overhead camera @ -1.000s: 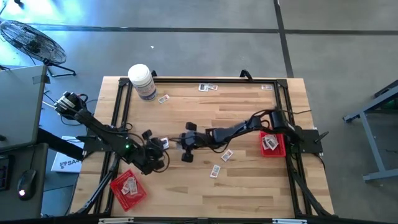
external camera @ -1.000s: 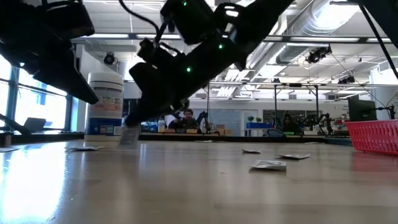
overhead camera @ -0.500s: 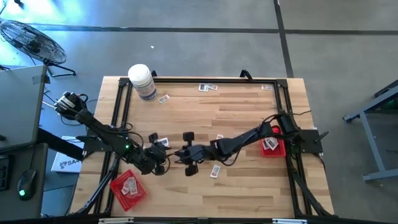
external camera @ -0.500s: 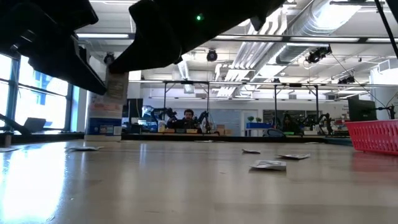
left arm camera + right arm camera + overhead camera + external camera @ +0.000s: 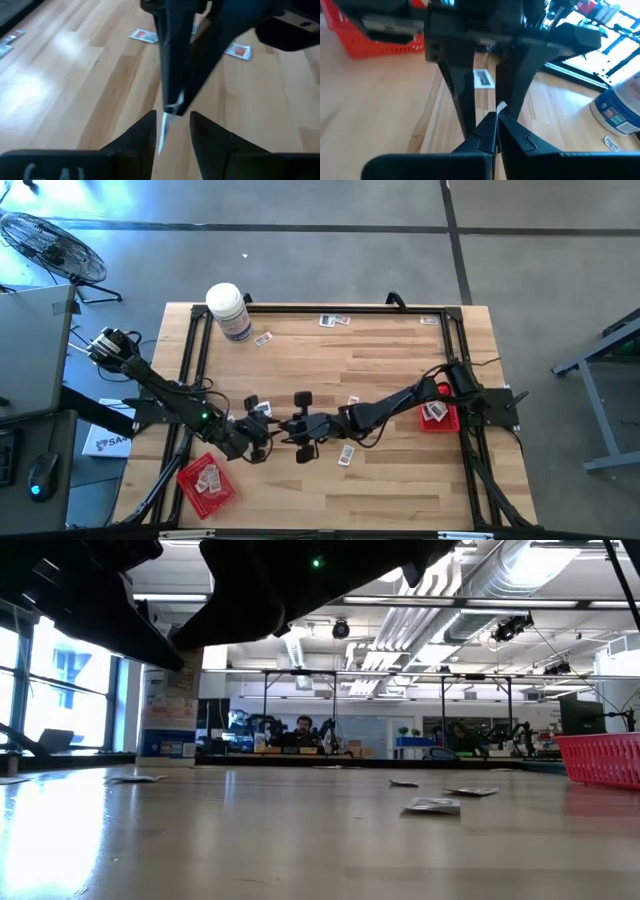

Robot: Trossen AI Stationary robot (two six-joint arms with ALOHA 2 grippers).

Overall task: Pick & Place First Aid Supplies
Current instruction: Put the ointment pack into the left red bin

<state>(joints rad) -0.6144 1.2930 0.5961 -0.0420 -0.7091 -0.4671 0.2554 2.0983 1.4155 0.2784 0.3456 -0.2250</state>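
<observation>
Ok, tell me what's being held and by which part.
The right gripper pinches a packet by one edge; the left gripper, open, straddles its free end.

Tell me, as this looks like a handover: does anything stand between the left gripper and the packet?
Nothing visible does: the packet, pinched by the right gripper, sits directly before the left gripper's open fingers.

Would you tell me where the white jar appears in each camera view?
High view: white jar at the table's top left corner.
Low view: at left, partly behind a dark arm.
Left wrist view: not in it.
Right wrist view: at the right edge.
Shared landmark: the wooden table; the left claw and right claw meet above it.
</observation>
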